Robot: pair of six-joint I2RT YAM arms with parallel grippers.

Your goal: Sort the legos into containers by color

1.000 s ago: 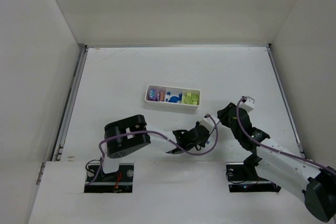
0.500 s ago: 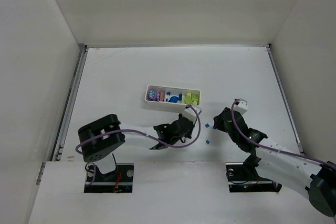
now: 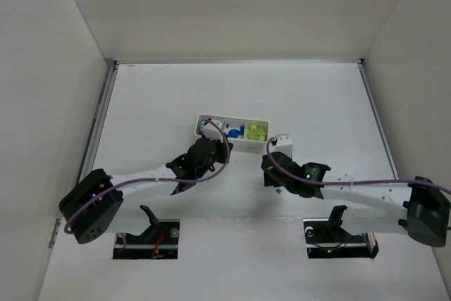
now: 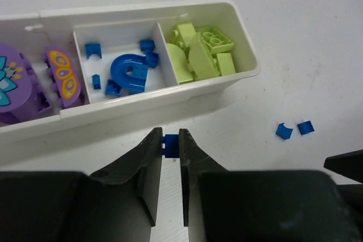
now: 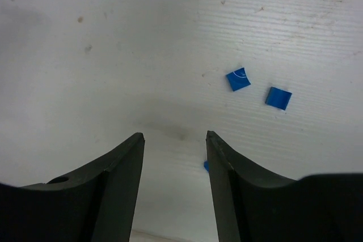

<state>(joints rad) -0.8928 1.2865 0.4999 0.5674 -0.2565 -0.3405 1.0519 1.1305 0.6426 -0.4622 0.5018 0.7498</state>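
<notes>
Near the middle of the table [image 4: 317,38], the white tray [image 4: 136,11] holds three sorted sections: two purple legos [image 4: 59,77] on the left, blue ones [image 4: 129,72] in the centre, yellow-green ones [image 4: 204,49] on the right. The left gripper [image 4: 170,140], just short of the tray's near wall, pinches one tiny blue brick [image 4: 171,144]. The right gripper [image 5: 174,137] hangs half-spread and empty near three loose blue bricks [image 5: 239,79]. They look light, rigid and slick, and are probably best nipped across their flat sides.
</notes>
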